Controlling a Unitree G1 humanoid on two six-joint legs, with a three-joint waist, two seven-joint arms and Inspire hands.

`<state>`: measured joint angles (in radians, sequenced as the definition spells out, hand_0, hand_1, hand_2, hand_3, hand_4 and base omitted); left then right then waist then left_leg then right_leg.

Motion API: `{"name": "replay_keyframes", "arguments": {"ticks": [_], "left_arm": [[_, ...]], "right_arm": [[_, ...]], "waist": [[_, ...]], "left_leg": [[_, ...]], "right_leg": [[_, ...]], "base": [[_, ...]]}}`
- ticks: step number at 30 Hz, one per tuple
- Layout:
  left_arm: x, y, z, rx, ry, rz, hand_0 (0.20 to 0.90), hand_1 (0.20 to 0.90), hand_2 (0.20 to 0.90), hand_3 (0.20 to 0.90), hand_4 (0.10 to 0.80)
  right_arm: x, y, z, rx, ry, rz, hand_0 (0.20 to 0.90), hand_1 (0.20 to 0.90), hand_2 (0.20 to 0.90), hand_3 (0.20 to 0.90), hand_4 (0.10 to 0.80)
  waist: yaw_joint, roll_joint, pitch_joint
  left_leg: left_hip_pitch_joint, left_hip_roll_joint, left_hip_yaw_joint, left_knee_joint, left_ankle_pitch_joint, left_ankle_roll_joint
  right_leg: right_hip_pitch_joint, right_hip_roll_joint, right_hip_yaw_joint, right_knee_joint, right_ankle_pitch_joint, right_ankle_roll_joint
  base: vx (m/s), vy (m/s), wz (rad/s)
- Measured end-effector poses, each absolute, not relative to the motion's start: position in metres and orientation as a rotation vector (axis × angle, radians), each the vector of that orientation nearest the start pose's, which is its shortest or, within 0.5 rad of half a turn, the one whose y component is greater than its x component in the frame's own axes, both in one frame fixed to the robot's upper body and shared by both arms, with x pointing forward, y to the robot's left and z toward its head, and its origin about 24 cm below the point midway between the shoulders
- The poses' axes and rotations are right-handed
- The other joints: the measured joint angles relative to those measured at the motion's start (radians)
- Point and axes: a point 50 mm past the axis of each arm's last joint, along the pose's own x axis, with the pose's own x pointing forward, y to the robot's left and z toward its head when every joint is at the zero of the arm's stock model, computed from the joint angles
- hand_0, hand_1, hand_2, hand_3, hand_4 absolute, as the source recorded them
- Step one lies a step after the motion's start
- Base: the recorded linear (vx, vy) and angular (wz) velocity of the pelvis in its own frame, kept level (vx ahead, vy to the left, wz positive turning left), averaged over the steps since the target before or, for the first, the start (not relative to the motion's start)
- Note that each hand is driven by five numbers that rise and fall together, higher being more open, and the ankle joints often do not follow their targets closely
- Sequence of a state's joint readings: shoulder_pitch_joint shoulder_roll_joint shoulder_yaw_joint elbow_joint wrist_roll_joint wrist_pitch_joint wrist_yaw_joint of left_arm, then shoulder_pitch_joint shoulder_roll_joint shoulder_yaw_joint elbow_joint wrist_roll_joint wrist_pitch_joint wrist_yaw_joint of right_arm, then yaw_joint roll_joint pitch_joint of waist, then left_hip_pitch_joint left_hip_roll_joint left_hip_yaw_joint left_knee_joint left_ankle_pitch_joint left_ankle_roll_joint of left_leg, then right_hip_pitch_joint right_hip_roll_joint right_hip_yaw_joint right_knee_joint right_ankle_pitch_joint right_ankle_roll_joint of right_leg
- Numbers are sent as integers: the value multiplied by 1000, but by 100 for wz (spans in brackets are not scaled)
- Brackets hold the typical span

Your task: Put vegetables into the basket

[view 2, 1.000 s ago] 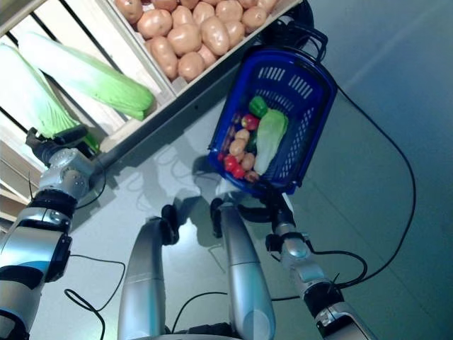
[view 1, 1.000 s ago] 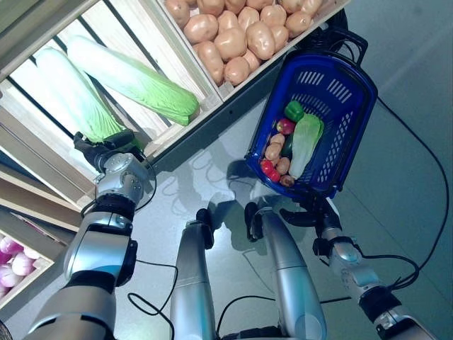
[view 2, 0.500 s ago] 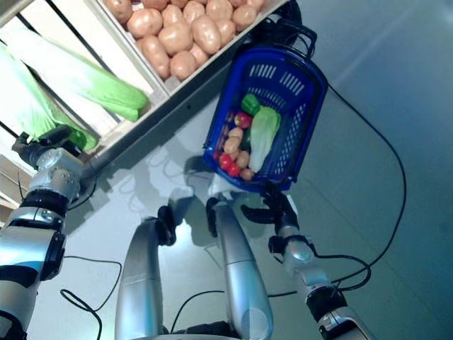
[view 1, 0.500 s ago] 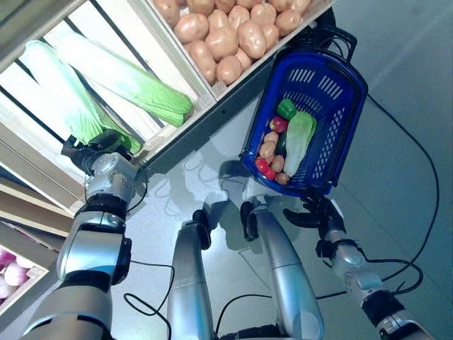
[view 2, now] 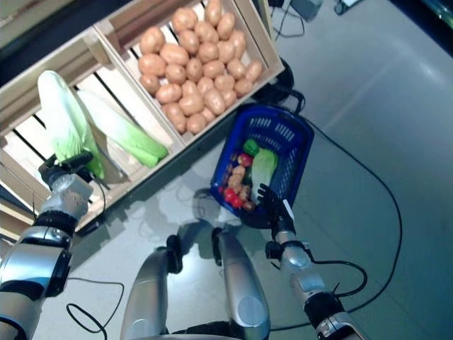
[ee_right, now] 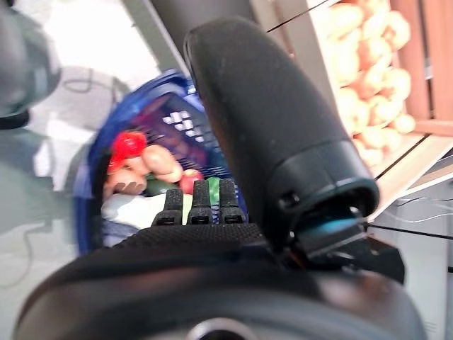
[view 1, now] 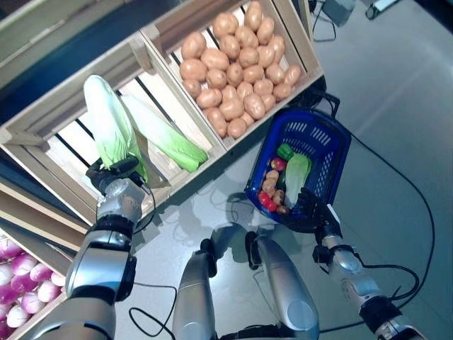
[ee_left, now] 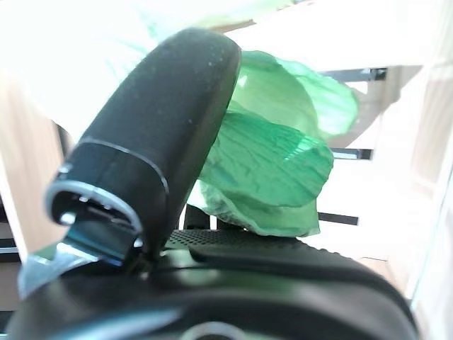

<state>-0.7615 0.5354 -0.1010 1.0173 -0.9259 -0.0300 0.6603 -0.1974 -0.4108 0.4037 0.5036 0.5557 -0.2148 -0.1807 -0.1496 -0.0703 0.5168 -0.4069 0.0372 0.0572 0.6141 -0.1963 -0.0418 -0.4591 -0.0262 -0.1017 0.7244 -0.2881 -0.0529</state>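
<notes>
Clearly, the left hand (view 1: pixel 117 185) at the middle left of the frame has its fingers and thumb closed around the green leafy end of a cabbage (view 1: pixel 107 127), which stands up tilted over the slatted wooden crate (view 1: pixel 42 145), next to a second cabbage (view 1: pixel 164 133) lying there. The right hand (view 1: pixel 309 210), at the lower right, has straight fingers raised above the near rim of the blue basket (view 1: pixel 331 152). The basket stands on the floor and holds a cabbage piece, a green pepper (view 1: pixel 285 151) and small red and brown vegetables, below the crate of potatoes (view 1: pixel 237 67).
</notes>
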Motion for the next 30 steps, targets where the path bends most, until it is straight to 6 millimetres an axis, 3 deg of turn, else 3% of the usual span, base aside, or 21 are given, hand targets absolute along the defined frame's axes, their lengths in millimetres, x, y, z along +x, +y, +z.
{"name": "replay_keyframes", "arguments": {"ticks": [4, 7, 11, 15, 20, 25, 30], "left_arm": [[340, 291, 56, -344, 303, 895, 300, 300, 300, 300, 400], [326, 274, 29, -336, 343, 859, 300, 300, 300, 300, 400], [300, 248, -1, -370, 324, 791, 300, 300, 300, 300, 400], [270, 224, -30, -304, 370, 699, 300, 300, 300, 300, 400], [260, 207, -28, -208, 314, 521, 300, 300, 300, 300, 400], [267, 195, -10, -120, 218, 408, 300, 300, 300, 300, 400], [271, 188, 3, 21, 139, 256, 300, 300, 300, 300, 400]], "right_arm": [[269, -186, -15, 19, 228, -8, 900, 900, 900, 900, 800], [261, -184, -22, 41, 252, -21, 900, 900, 900, 900, 800], [237, -187, -40, 78, 318, -60, 900, 900, 900, 900, 800], [234, -188, -42, 118, 312, -97, 900, 900, 900, 900, 800], [242, -185, -28, 182, 234, -110, 900, 900, 900, 900, 800], [248, -181, -18, 304, 186, -68, 900, 900, 900, 900, 800], [255, -180, -8, 446, 139, -18, 900, 900, 900, 900, 800]], "waist": [[20, 19, -32], [31, 55, -77], [63, 91, -211], [78, 107, -292], [112, 101, -341], [132, 99, -360], [142, 94, -363]], "left_leg": [[113, -8, -5, -114, 29, 0], [210, -10, -23, -232, 64, 1], [348, -15, -48, -440, 136, 9], [453, -13, -62, -585, 189, 19], [510, -10, -78, -682, 230, 38], [515, -32, -82, -702, 242, 54], [521, -36, -81, -703, 244, 58]], "right_leg": [[108, -12, -28, -85, 3, 1], [209, -10, -56, -189, 26, 7], [331, -1, -78, -348, 63, 20], [438, 11, -95, -485, 102, 39], [542, 30, -95, -678, 188, 62], [604, 24, -95, -811, 258, 81], [611, 18, -95, -813, 263, 85]], "base": [[80, -96, 14], [112, -94, 19], [45, -83, 19], [-2, -65, 13], [-31, -40, 11], [-27, -20, 6], [0, 0, 0]]}}
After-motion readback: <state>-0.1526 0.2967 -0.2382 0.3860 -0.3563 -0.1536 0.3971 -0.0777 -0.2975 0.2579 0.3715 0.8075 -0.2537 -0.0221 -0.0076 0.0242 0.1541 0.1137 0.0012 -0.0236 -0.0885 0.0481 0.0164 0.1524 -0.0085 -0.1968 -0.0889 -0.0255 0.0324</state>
